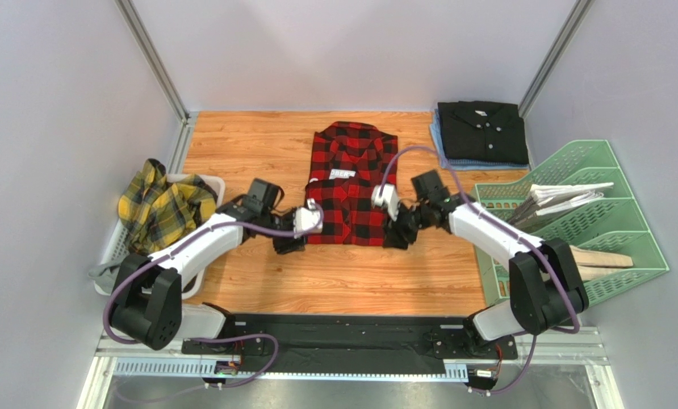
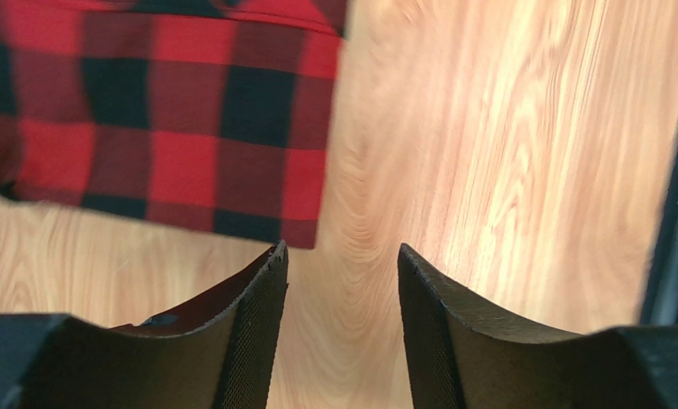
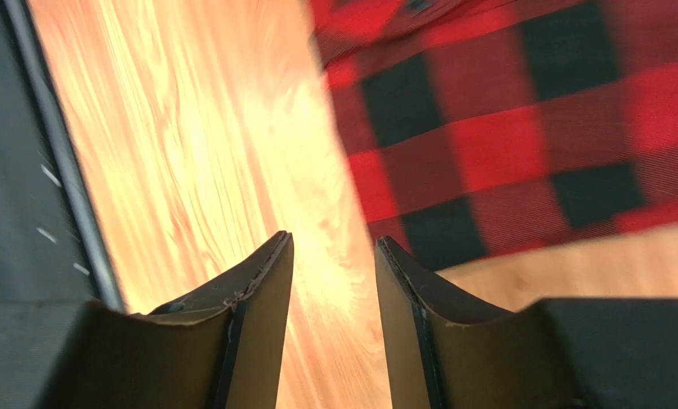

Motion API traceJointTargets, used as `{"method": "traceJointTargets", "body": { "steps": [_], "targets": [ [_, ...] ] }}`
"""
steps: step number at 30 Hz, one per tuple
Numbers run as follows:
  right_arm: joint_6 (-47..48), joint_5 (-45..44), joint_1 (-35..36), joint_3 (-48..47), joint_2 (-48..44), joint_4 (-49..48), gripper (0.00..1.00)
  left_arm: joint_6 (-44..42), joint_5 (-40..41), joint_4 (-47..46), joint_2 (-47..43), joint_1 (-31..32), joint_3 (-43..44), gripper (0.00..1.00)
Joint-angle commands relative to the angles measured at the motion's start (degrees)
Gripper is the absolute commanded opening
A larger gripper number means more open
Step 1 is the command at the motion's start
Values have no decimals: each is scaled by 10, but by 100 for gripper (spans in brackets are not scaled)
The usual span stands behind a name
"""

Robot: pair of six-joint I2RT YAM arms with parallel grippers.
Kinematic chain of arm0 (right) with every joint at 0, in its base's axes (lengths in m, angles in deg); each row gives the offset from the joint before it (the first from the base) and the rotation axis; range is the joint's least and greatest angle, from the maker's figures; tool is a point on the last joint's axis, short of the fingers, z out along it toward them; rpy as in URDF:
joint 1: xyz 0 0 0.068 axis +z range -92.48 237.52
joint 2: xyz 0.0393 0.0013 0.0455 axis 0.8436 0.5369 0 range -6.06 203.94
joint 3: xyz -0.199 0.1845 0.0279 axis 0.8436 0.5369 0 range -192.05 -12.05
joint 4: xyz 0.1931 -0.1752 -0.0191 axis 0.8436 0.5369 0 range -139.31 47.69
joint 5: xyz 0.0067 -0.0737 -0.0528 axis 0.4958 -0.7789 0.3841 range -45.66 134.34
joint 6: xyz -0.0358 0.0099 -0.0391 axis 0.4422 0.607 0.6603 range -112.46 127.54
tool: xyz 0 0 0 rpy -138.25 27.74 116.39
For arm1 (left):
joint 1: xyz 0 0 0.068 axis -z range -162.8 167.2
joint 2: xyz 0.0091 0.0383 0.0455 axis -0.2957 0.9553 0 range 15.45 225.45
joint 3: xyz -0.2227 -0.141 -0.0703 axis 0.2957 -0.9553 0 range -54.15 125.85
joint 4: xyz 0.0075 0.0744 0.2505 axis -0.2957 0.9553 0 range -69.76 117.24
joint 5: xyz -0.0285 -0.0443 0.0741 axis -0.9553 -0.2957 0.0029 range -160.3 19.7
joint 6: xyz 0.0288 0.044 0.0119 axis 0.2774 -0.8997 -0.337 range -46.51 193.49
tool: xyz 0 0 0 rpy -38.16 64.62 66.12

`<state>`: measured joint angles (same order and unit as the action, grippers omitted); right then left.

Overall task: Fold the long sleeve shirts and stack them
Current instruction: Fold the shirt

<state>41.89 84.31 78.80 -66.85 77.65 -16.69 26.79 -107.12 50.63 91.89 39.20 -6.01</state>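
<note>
You have the red-and-black check shirt (image 1: 351, 183) lying folded at the middle of the table (image 1: 257, 145). Its long axis runs near to far, with the collar at the far end and the hem toward the arm bases. Your left gripper (image 1: 288, 241) sits just beside the hem's left corner and your right gripper (image 1: 399, 234) beside its right corner. Both have their fingers spread, with only bare wood between them. The yellow-and-dark plaid shirt (image 1: 159, 204) is bunched in the white basket (image 1: 216, 181) at your left. The black shirt (image 1: 481, 129) lies folded at the far right.
</note>
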Motion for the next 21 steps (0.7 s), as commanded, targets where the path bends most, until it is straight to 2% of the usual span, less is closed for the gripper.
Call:
{"method": "traceJointTargets", "body": {
  "steps": [1, 4, 7, 14, 18, 20, 21],
  "targets": [
    [170, -109, 70, 93, -15, -119, 46, -174, 74, -118, -7, 44, -68, 55],
    [179, -146, 106, 117, -7, -174, 46, -181, 122, -173, 15, 77, -93, 54],
    [185, -183, 127, 128, 8, -201, 45, -190, 136, -191, 35, 90, -92, 53],
    [208, -250, 144, 129, 39, -206, 43, -208, 179, -206, 92, 96, -80, 52],
    [230, -267, 144, 141, 46, -205, 35, -219, 184, -209, 111, 96, -76, 50],
    [230, -270, 145, 139, 48, -205, 30, -213, 187, -202, 123, 96, -62, 44],
    [229, -272, 145, 138, 51, -204, 23, -210, 189, -197, 128, 96, -57, 40]
  ]
}}
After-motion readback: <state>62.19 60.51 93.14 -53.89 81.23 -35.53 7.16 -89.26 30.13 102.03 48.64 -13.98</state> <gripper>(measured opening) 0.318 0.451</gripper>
